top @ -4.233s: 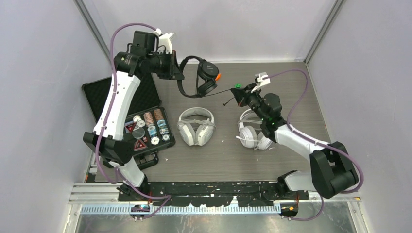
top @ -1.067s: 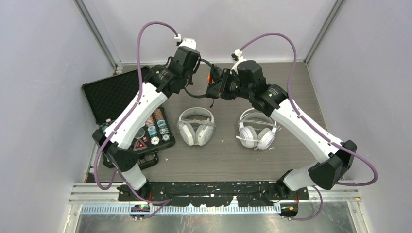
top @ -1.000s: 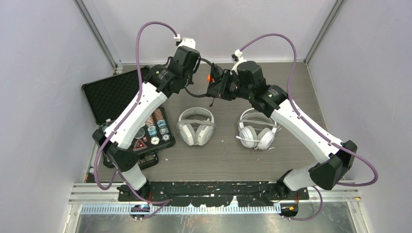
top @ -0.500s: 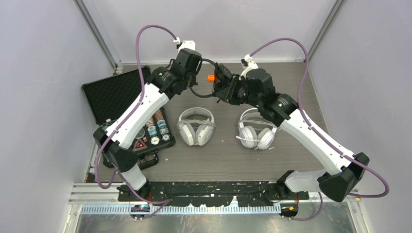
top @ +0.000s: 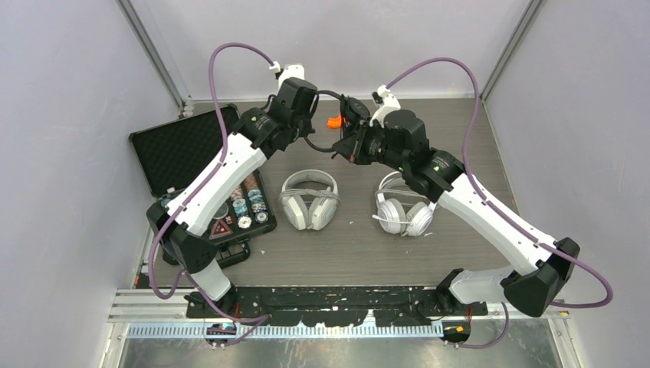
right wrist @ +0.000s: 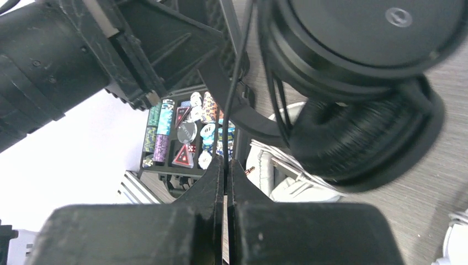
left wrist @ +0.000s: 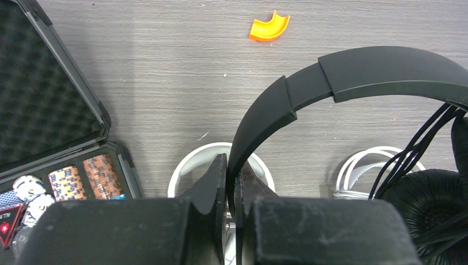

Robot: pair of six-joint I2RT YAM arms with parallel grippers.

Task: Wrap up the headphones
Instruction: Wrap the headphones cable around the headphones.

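The black headphones hang in the air at the back middle, held between both arms. My left gripper is shut on their black headband. My right gripper is shut on their thin black cable, close under the ear cups. Several turns of cable lie around the ear cups. Two white headphones lie on the table: one in the middle, one to the right with its white cable coiled on it.
An open black case with poker chips lies at the left. A small orange piece lies on the table at the back, also in the left wrist view. Walls close in on three sides.
Both arms came together at the back middle. In the last second my right gripper swung with the cable around the black headphones; the left gripper held the headband nearly still.
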